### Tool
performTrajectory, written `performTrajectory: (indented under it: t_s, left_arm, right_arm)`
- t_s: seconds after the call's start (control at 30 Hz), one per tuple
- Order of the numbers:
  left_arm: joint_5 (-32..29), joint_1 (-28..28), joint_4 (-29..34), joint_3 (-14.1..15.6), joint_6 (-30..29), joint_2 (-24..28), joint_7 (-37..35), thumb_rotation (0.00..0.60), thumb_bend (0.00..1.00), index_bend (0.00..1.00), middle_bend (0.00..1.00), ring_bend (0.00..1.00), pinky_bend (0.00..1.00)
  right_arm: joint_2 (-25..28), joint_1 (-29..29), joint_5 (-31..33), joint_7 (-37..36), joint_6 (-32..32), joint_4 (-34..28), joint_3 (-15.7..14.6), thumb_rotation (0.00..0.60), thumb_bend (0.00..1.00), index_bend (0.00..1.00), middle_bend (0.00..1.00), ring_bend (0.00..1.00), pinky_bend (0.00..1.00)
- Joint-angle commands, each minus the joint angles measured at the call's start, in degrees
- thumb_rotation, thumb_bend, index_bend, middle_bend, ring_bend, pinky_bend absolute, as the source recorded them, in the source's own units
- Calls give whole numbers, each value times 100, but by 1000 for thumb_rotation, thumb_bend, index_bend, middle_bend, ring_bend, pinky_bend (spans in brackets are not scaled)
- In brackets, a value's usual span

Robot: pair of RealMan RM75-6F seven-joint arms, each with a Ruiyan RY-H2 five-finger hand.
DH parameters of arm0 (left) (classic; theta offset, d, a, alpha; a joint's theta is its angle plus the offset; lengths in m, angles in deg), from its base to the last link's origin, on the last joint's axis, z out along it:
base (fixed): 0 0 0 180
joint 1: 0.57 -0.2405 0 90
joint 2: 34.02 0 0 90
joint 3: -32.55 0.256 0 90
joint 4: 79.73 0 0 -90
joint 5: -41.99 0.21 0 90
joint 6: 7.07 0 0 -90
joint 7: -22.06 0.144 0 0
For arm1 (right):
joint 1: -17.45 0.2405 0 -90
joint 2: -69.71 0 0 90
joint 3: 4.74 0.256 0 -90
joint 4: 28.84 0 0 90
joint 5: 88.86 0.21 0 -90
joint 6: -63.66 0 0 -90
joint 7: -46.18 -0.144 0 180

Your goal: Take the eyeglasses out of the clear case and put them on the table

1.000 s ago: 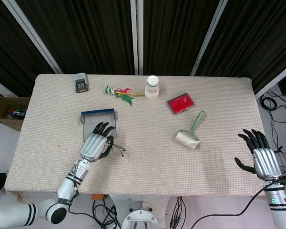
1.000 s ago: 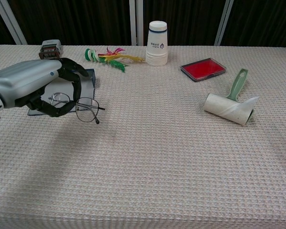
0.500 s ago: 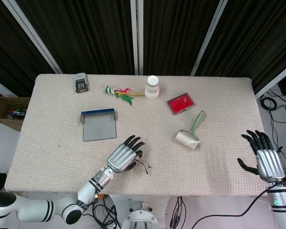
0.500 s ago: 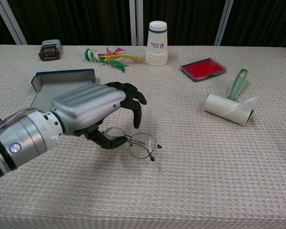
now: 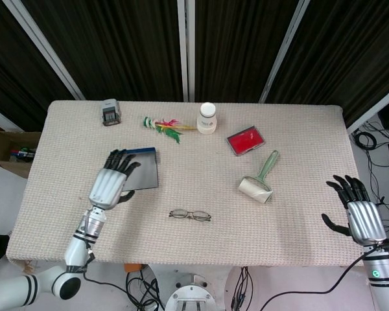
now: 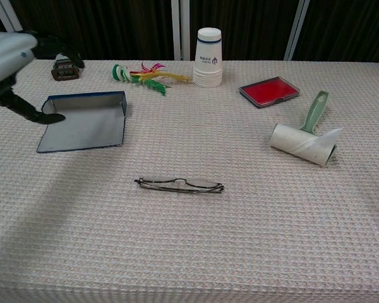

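Head view: left hand (image 5: 110, 184) is spread wide, holding nothing, hovering over the case's (image 5: 141, 173) left end near the table's (image 5: 298, 136) left edge. Glasses (image 5: 190, 214) lie folded toward the front edge. Right hand (image 5: 358, 212) is spread too, off the right edge.

Chest view: left hand (image 6: 12, 60) is cut off at the frame's corner, case (image 6: 82, 121) beside it, glasses (image 6: 180, 184) flat mid-table.

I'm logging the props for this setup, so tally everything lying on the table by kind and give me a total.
eyeglasses: 1
clear case: 1
lint roller: 1
red tray: 1
paper cup stack: 1
feather shuttlecock: 1
stamp: 1
Total: 7
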Motion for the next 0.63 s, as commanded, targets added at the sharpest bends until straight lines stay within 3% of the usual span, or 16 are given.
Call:
performTrajectory:
  t_s: [0.03, 0.23, 0.33, 0.63]
  left_arm:
    - [-385, -594, 125, -11, -298, 1002, -356, 600, 176, 252, 137, 53, 76]
    - [-178, -1312, 203, 398, -616, 1946, -1304, 600, 175, 245, 137, 52, 76]
    - [-87, -1658, 212, 594, -855, 2151, -1538, 600, 171, 242, 137, 52, 76]
    - [416, -2492, 70, 857, -1806, 1962, -2099, 600, 157, 185, 129, 52, 76]
  right_arm:
    - [18, 21, -13, 9, -7, -8, 13, 600, 177, 191, 121, 0, 66]
    - [87, 75, -9, 87, -94, -80, 18, 600, 177, 191, 120, 0, 66]
    - [127, 94, -11, 142, -121, -133, 17, 600, 182, 191, 120, 0, 66]
    - [137, 185, -12, 405, -216, -321, 42, 600, 191, 191, 120, 0, 66]
